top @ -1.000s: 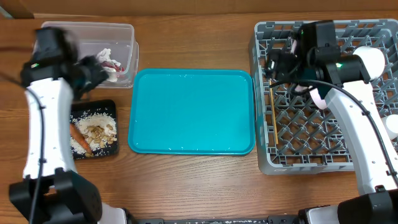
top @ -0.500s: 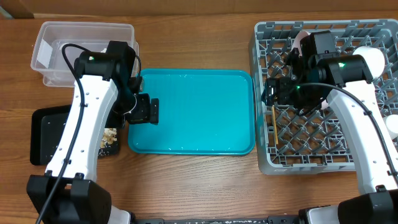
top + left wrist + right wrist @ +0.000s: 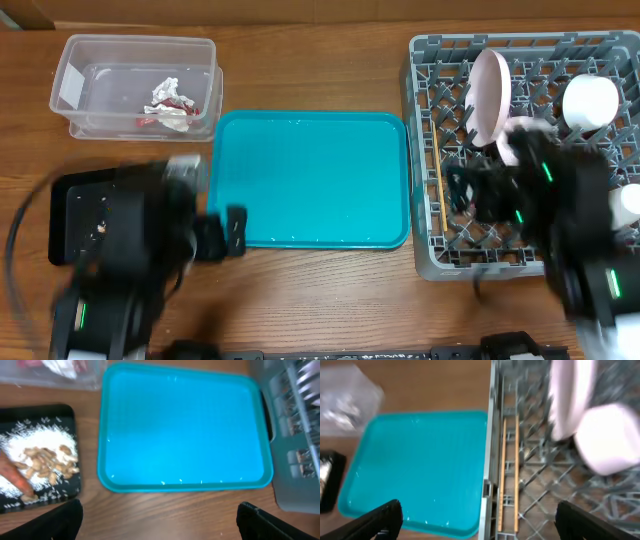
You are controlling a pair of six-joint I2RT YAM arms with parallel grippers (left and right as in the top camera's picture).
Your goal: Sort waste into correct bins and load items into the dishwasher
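Sorting is looking finished (teal tray [image 3: 310, 180] bare): red crinkled wrapper [image 3: 148, 121] and crumpled white tissue [image 3: 163, 92] are lying in the clear plastic tub [image 3: 110, 75], pale-pink bowl [image 3: 489, 88] and wooden chopsticks [image 3: 502, 475] in the grey pegged rack [image 3: 425, 60]. Left gripper [image 3: 159, 506] and right gripper [image 3: 479, 506] are gaping empty; next I'd be checking for stragglers.

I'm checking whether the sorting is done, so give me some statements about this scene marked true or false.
1. The red wrapper and white tissue lie in the clear tub. True.
2. The chopsticks are in the tub too. False: they lie in the grey rack.
3. The carrot piece lies on the black tray. True.
4. The pink bowl lies flat on the black tray. False: it stands on edge in the rack.
5. The left pincer and right pincer are open and empty. True.
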